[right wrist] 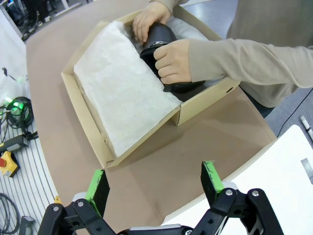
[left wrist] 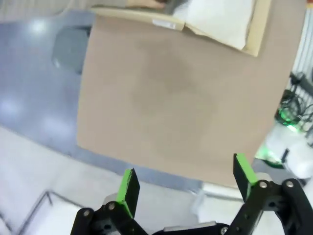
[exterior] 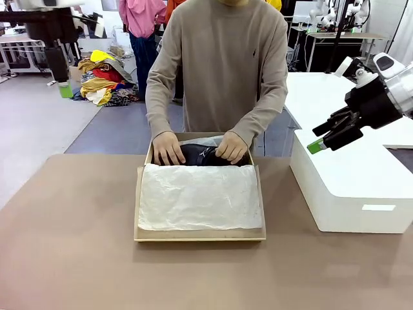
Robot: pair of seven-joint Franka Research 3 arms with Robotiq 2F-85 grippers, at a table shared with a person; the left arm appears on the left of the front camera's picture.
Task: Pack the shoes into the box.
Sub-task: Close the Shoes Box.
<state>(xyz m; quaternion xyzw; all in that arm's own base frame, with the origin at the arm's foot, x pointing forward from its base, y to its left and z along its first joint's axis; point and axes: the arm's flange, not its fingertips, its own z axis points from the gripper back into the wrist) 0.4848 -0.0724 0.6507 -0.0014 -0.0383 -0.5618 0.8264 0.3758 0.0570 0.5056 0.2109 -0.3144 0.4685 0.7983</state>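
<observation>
Two grippers, both empty.

Right gripper (right wrist: 154, 180): jaws spread wide, nothing between the green pads. In the front view it hangs in the air at 3 o'clock, above the white block-shaped box (exterior: 348, 187).

Left gripper (left wrist: 187, 178): jaws likewise wide apart, nothing held. In the front view it is raised high at 10 o'clock, off to the side of the table. Its own camera looks down on a table corner and grey floor.

One table (exterior: 64, 245), brown top, bare on the near side toward 6 o'clock.

One box (exterior: 200, 236), shallow tan cardboard, open, at the middle of the table. The white block-shaped box stands apart from it at 3 o'clock.

One sheet of tissue paper (exterior: 200, 194), white and crumpled, spread over the near part of the box, from its centre toward 6 o'clock.

The shoes (exterior: 200, 155): glossy black, lying inside the box at its 12 o'clock end, just beyond the tissue paper. They are partly covered by hands, so it cannot be told whether one or both are there.

Two hands of a person: one hand (exterior: 168, 147) at 11 o'clock of the box, the other hand (exterior: 231, 147) at 1 o'clock, both resting on the shoes.

One person in a beige sweater (exterior: 219, 64), standing at the far edge of the table, at 12 o'clock.

One heap of coloured clothes (exterior: 103, 81) on the floor, far off at 10 o'clock.
</observation>
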